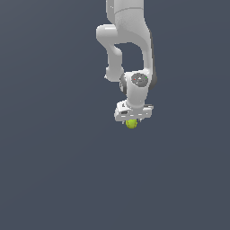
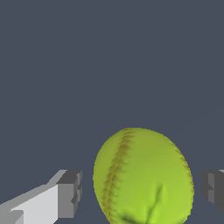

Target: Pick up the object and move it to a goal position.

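Ball, yellow-green, sits directly beneath the white pincer in the exterior view, a little below the middle of the picture, against a plain dark grey-blue surface. Whether that surface is a table or a floor cannot be told. Nothing else lies near the ball, and nothing blocks the way to it.

In the wrist view the ball fills the space between the two grey fingertips. Its skin is bright and slightly mottled, with two curved reddish stitched seams, one on each flank, and a dark crease low down. A narrow gap shows between the ball and the fingertip on each side, so the pincer stands open around it, not touching.

White arm hangs down from the upper edge of the exterior view, bends at a rounded joint, and points its wrist straight down over the ball.
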Controlling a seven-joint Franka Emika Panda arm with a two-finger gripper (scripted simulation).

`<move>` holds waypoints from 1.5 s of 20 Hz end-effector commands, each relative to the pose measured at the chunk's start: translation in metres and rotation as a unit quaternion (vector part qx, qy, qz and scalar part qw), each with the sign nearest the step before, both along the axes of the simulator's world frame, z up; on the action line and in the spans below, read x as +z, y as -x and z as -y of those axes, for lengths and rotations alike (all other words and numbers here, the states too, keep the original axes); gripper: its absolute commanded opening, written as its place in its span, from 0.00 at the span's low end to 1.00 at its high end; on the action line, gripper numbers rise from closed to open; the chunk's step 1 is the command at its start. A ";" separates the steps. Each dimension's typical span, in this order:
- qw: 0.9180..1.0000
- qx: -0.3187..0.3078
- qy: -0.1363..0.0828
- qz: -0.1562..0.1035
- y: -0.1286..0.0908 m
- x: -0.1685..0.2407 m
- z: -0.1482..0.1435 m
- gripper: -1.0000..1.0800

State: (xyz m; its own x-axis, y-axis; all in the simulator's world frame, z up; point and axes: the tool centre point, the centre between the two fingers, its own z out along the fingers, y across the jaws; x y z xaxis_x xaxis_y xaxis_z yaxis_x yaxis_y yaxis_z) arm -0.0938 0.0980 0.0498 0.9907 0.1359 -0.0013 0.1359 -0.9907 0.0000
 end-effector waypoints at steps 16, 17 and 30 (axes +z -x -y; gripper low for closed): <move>1.000 0.000 0.000 0.001 -0.001 -0.007 0.000 0.00; 1.000 0.000 0.000 0.001 -0.001 -0.007 -0.001 0.00; 1.000 0.000 0.000 0.001 -0.014 0.052 -0.021 0.00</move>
